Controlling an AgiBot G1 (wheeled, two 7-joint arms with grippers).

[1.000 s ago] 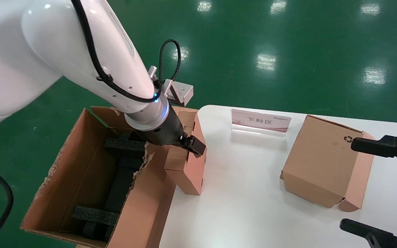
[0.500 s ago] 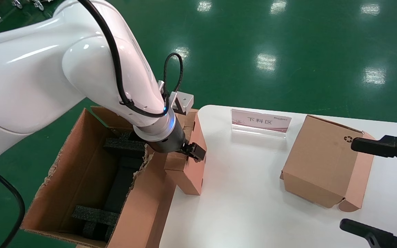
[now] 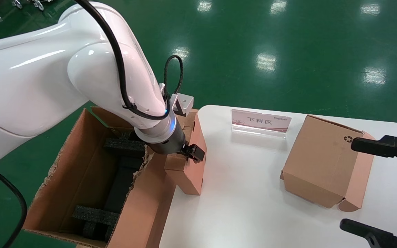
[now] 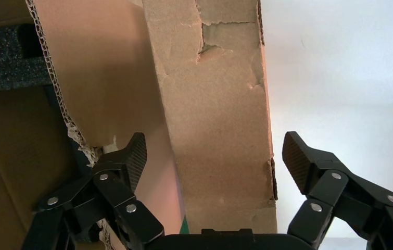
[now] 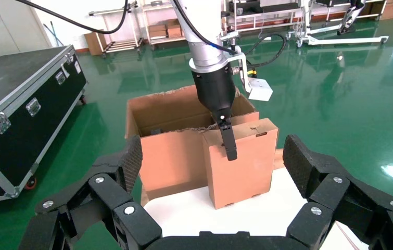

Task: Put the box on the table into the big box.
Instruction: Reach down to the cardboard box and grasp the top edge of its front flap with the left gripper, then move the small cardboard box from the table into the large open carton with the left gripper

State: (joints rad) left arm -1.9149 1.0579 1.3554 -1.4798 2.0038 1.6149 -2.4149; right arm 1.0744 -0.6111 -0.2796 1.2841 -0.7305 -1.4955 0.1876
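The box [image 3: 193,172] stands on its narrow side at the table's left edge, leaning against the big box [image 3: 81,165]. The big box stands raised beside the table with ragged top edges and black foam [image 3: 124,146] inside. My left gripper [image 3: 182,155] is down over the top of the box. In the left wrist view my left gripper [image 4: 212,156] is open, with one finger on each side of the box [image 4: 215,104] and a gap at both. My right gripper [image 3: 348,184] is open and empty at the table's right. It faces the box [image 5: 246,161] and the big box [image 5: 173,156].
A similar cardboard box with a recycling symbol [image 3: 322,162] lies on the white table [image 3: 246,206], right of centre. A clear sign stand [image 3: 260,122] is at the back. A black flight case [image 5: 17,104] stands on the green floor beyond.
My left gripper has sunk slightly lower over the top of the box. The box and my right arm have not moved.
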